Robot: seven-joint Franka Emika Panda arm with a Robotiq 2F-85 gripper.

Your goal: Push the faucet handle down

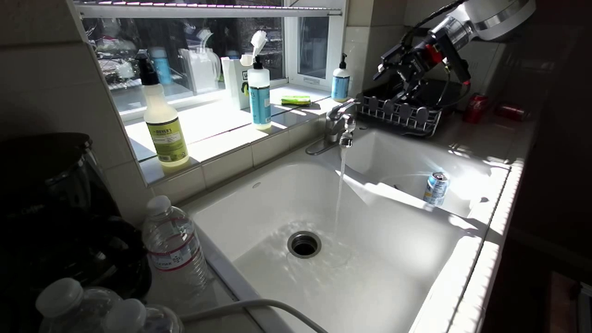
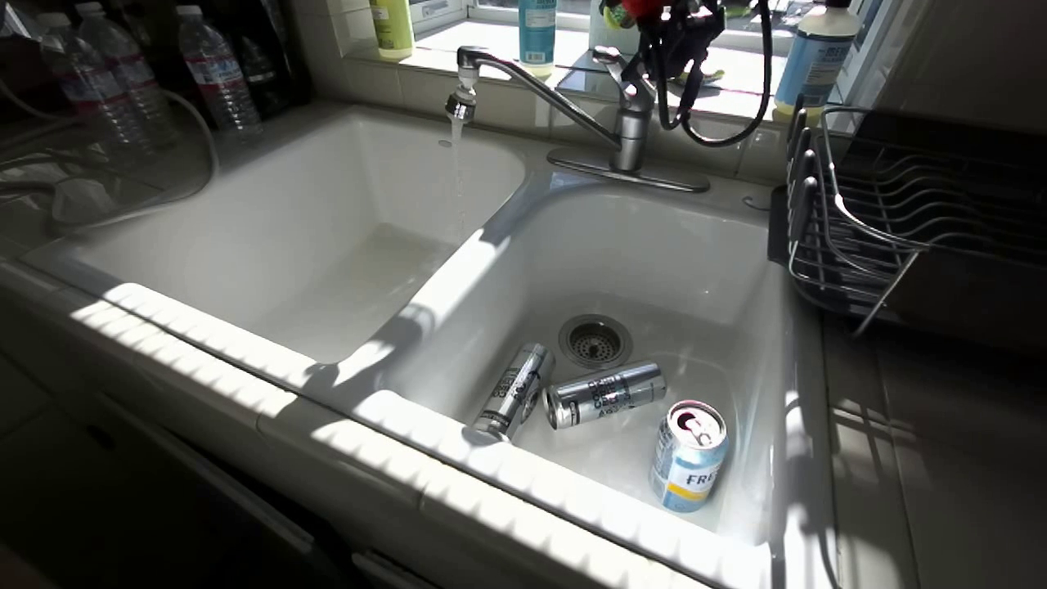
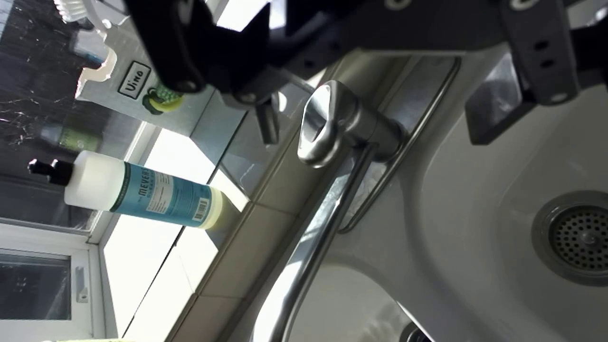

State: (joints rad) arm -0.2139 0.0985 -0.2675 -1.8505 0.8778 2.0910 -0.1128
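Observation:
The chrome faucet handle (image 1: 343,107) tops the silver faucet behind the white double sink (image 1: 296,178). It tilts upward in both exterior views, and it shows in an exterior view (image 2: 609,59) and the wrist view (image 3: 319,124). Water (image 2: 458,159) runs from the spout (image 2: 460,105) into a basin. My gripper (image 1: 388,86) is open and empty, above and on the dish-rack side of the handle, apart from it. In the wrist view the fingers of the gripper (image 3: 379,127) are spread wide, with the handle beyond them, nearer the left finger.
A black wire dish rack (image 2: 867,245) stands beside the sink, below the arm. Blue soap bottles (image 1: 260,101) (image 1: 341,85) and a green-labelled bottle (image 1: 167,138) stand on the sill. A blue can (image 2: 691,458) and silver cans (image 2: 605,396) are in a basin.

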